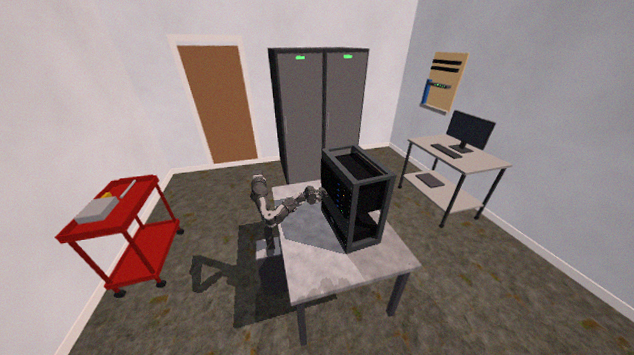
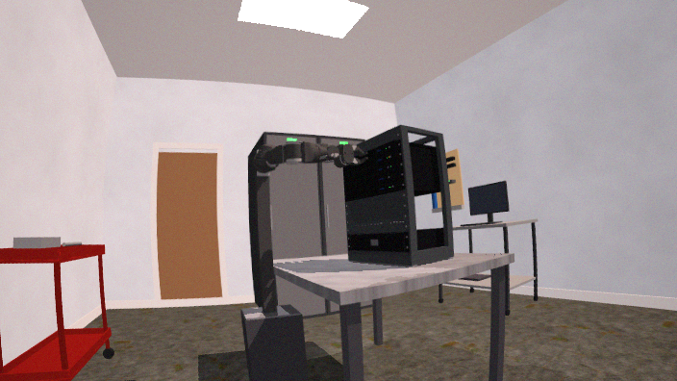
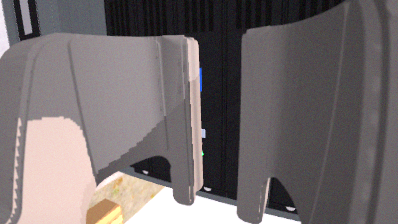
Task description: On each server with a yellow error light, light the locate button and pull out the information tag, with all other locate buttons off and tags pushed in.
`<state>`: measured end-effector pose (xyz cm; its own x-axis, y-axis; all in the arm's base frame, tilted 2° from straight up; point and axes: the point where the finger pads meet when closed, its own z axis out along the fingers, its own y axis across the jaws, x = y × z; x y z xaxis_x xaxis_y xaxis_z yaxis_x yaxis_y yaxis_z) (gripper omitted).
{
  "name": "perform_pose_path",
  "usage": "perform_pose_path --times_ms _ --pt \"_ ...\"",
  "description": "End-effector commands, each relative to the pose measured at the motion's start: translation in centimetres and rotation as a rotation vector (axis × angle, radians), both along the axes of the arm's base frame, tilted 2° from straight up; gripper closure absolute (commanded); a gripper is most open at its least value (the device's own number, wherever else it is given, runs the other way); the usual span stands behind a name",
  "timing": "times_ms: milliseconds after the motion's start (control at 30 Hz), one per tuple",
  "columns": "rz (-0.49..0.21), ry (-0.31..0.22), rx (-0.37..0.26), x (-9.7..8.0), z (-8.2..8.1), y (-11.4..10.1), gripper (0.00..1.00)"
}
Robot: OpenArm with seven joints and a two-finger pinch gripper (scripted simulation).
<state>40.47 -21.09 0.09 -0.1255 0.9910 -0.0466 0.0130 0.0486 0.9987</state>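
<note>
Tool [image 3: 215, 195] nearly pressed together, and we see nothing between its fingers; it sits a little way in front of the top servers of the rack [image 1: 387, 179]. Rack stands upright near the far right corner of the surface [image 1: 321, 274], front facing the arm.

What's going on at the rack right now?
The single arm reaches level from its pedestal to the upper front of the server rack on the table. Its gripper is a little short of the server faces, jaws nearly closed with nothing between them, as if lined up to press something. A blue light and a pale square button show in the narrow gap between the jaws. The rack stands upright.
</note>
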Motion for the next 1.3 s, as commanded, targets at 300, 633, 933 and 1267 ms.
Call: perform_pose_path --times_ms 300,633,933,1267 --pt "-0.010 -0.011 0.008 -0.80 -0.59 0.48 0.90" --pt "-0.010 -0.011 0.008 -0.80 -0.59 0.48 0.90" --pt "-0.009 -0.012 0.008 -0.85 -0.52 0.42 0.90" --pt "-0.010 -0.011 0.008 -0.93 -0.42 0.29 0.90"
